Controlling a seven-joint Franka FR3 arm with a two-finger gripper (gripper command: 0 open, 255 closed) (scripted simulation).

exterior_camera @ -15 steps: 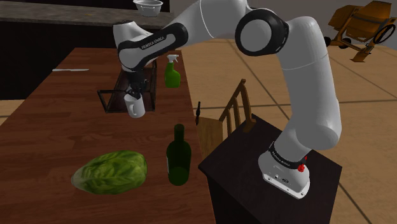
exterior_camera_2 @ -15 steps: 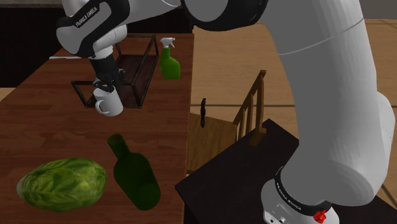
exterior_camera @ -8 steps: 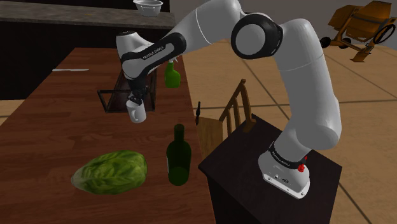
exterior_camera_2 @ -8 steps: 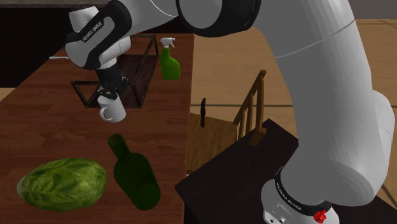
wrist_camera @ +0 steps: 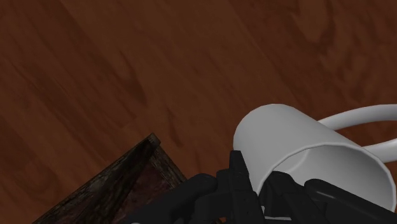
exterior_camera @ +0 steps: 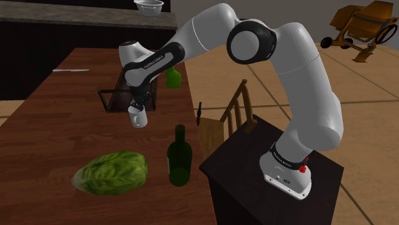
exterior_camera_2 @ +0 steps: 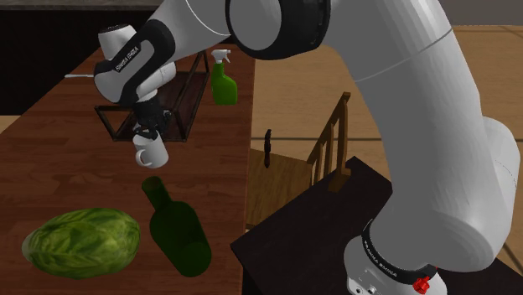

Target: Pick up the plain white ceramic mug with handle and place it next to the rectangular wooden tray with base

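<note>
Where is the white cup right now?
In the shoulder view the white mug hangs in the claw above the wooden table, beside the near end of the tray, up-left of the green bottle.

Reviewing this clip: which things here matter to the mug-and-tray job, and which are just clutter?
Job: white mug, held by the gripper; dark wooden tray.
Clutter: green bottle, lettuce head, green spray bottle, knife, bowl, wooden chair.
</note>
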